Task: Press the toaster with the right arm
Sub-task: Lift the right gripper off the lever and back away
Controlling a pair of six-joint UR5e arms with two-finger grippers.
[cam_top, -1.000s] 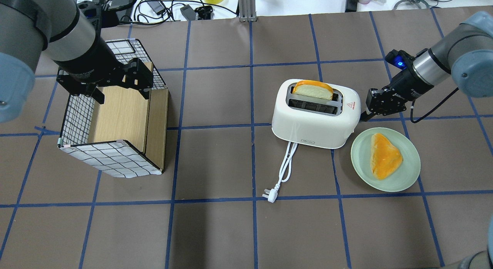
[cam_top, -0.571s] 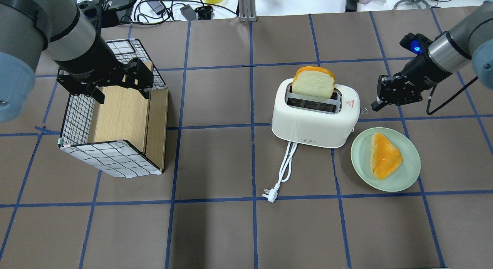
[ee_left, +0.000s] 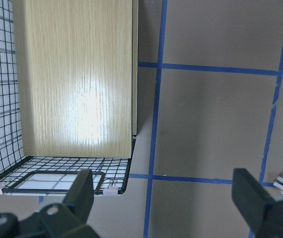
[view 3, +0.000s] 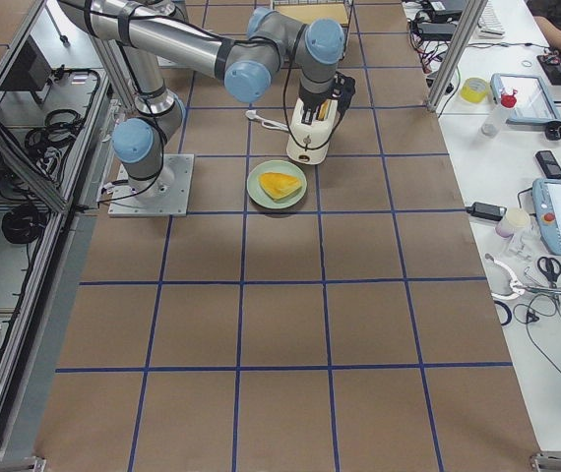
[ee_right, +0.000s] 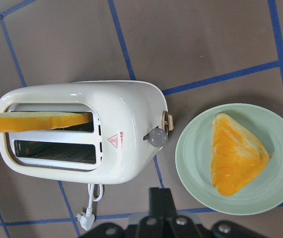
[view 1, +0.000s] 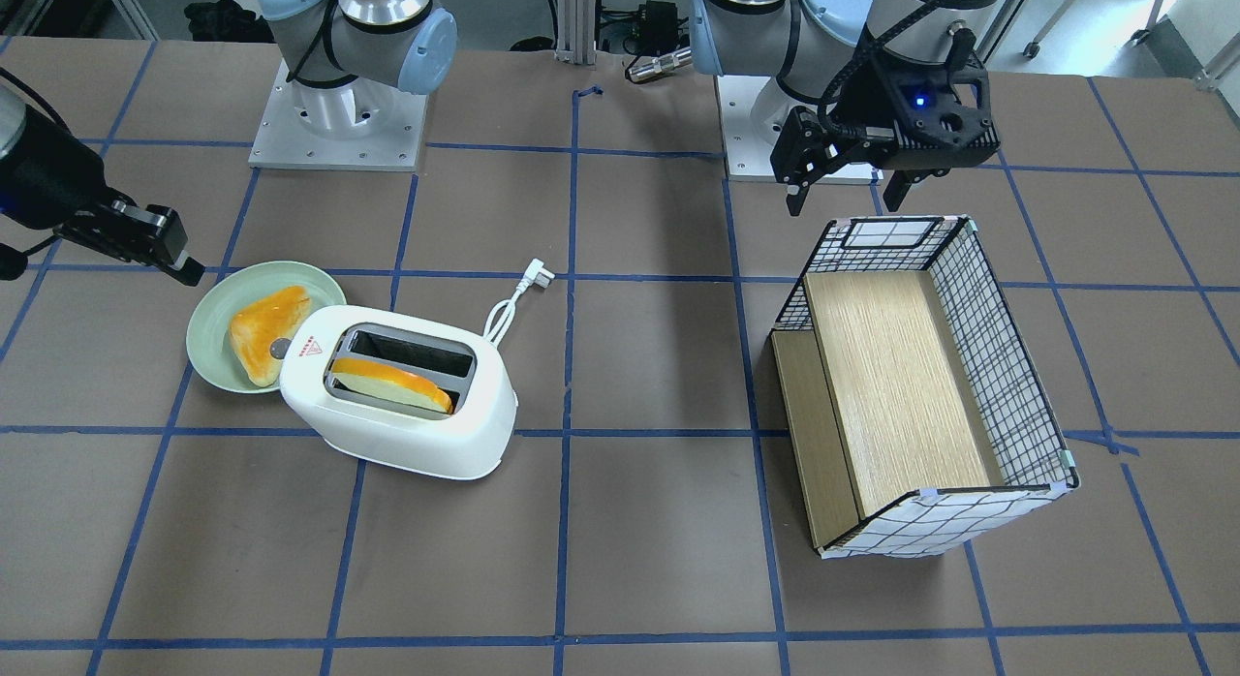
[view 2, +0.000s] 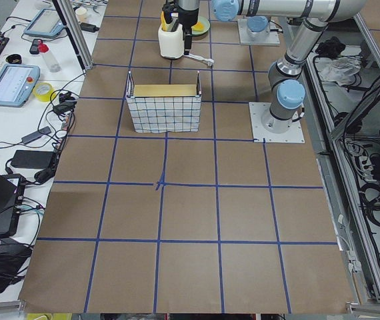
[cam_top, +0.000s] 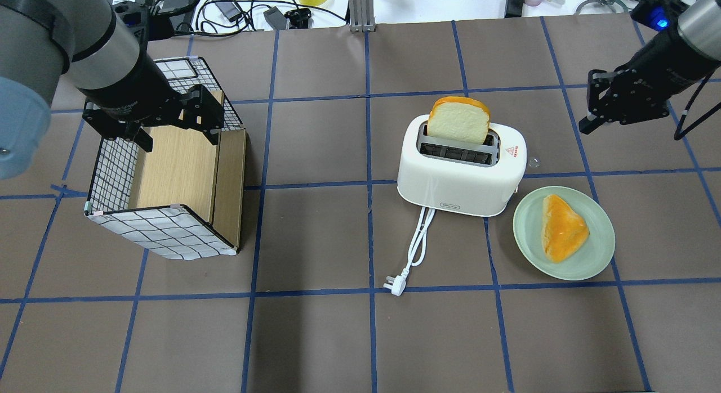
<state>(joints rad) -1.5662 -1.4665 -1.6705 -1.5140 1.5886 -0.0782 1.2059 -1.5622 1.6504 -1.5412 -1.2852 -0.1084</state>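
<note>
The white two-slot toaster (cam_top: 459, 179) stands mid-table with a bread slice (cam_top: 457, 121) standing up out of its far slot. Its grey round button (ee_right: 157, 137) is on the end that faces the plate. The toaster also shows in the front view (view 1: 407, 434). My right gripper (cam_top: 586, 125) is shut and empty, raised well to the right of and beyond the toaster, not touching it. It also shows in the front view (view 1: 186, 267). My left gripper (cam_top: 177, 135) hangs open and empty over the wire basket (cam_top: 163, 232).
A green plate (cam_top: 529, 227) with a second orange-crusted bread piece (cam_top: 563, 227) lies right next to the toaster's button end. The white cord and plug (cam_top: 415, 249) trail toward the near edge. Cables and clutter lie beyond the table's far edge.
My right gripper has drawn back from the toaster's button end, up and to the right. The bread slice has risen out of the slot. The left arm has not moved.
</note>
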